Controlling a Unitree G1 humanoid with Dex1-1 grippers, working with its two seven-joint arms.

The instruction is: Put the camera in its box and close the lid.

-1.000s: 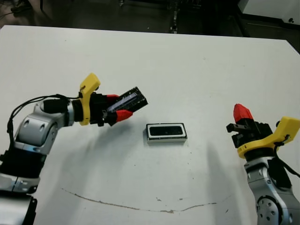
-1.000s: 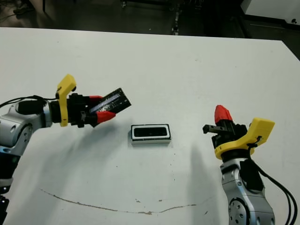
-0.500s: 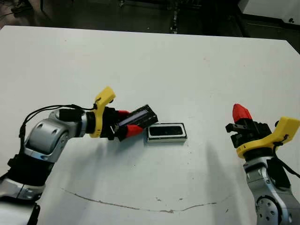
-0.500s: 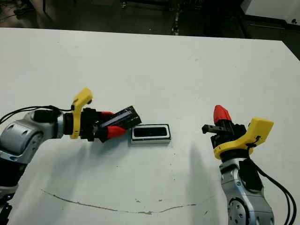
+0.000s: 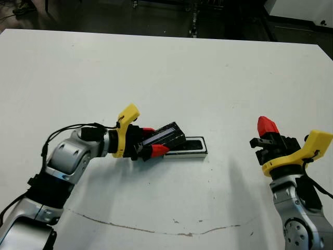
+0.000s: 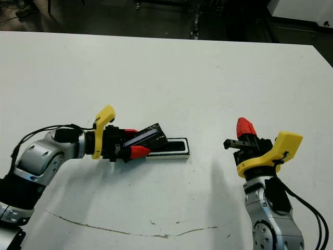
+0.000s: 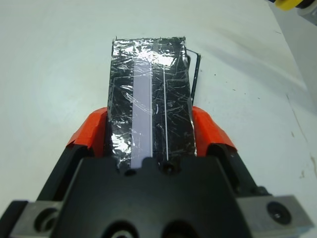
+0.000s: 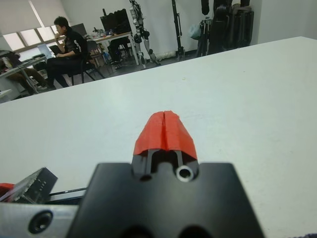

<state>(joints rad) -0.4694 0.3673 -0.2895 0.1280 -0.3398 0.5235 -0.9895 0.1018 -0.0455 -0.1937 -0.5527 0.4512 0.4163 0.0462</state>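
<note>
Low over the table [image 5: 218, 73], the left gripper [image 5: 148, 147] clamps the lid [image 5: 165, 137], tilted above the box [image 5: 193, 148]. Well apart, the right gripper [image 5: 266, 126] has its fingers pressed together.

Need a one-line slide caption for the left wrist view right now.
Left gripper clamps the black lid with its pale strip, poised over the box edge on the white table.

1. No text, brand, number or sign can be read anywhere in these views.
2. The lid [image 7: 148, 99] bears a plain pale strip and crinkled glossy wrap, with no lettering.
3. The box [image 5: 193, 147] and the worktop [image 5: 208, 78] carry no legible marks.
</note>
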